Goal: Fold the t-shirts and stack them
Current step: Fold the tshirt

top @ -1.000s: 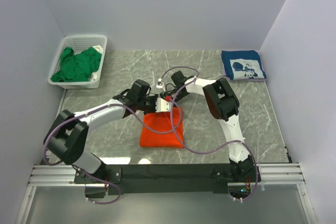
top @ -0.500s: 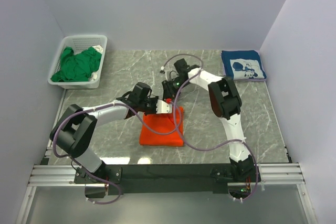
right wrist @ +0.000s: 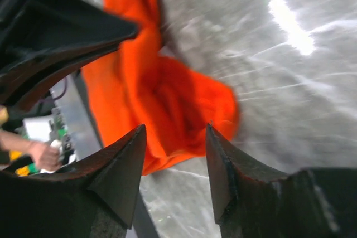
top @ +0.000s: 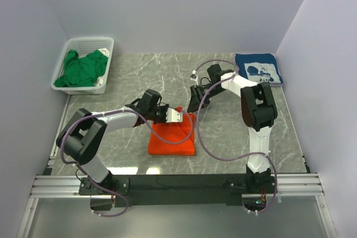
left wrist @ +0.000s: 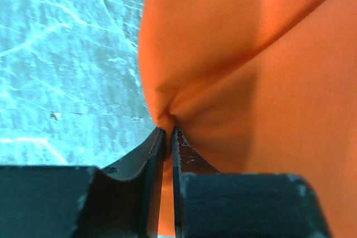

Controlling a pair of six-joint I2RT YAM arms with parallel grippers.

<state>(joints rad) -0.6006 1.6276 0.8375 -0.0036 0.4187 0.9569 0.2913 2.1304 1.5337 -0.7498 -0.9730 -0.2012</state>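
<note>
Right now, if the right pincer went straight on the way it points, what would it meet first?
Probably the bright orange cloth t-shirt, seen straight ahead between the fingers of the open right pincer; how far off it lies is unclear.

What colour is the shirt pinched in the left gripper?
Plain bright orange t-shirt, clearest in the left wrist view.

Top view bright, even, sharp. Right wrist blurred, glare on table [right wrist: 287, 23]. Left wrist: orange t-shirt [left wrist: 251, 110] soft-focus.
</note>
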